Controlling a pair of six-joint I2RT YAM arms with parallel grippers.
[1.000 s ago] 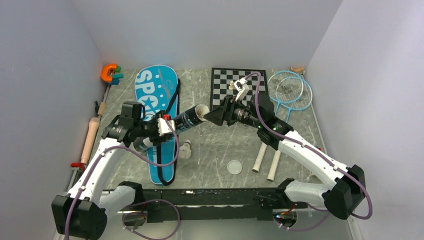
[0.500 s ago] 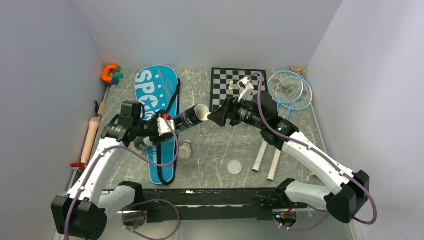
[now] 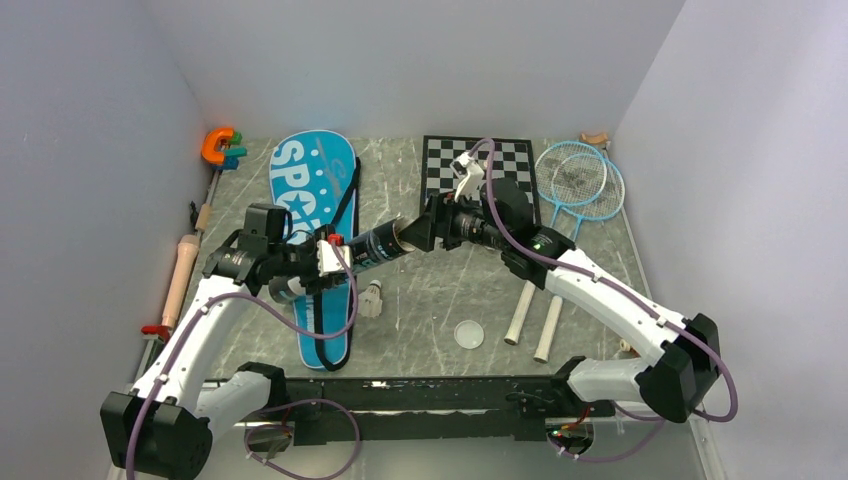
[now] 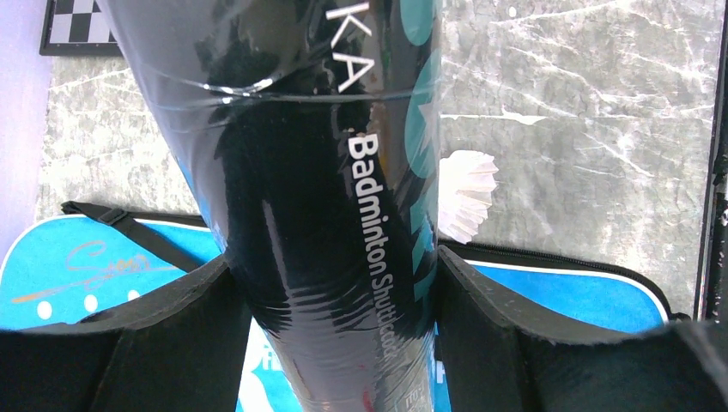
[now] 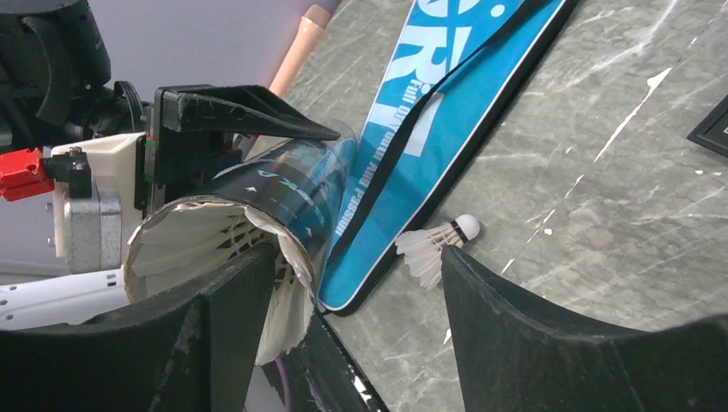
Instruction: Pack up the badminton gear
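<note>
Glossy black tube [image 4: 326, 215]; matt marbled tabletop [image 4: 584, 103].

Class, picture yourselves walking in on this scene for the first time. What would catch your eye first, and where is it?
First, the two arms meeting above the middle of the table. The left gripper holds a black tube in the air, and the open right gripper is at its mouth, where white feathers show inside. Next, the bright blue bag lying flat on the left, with a loose shuttlecock beside it.
</note>
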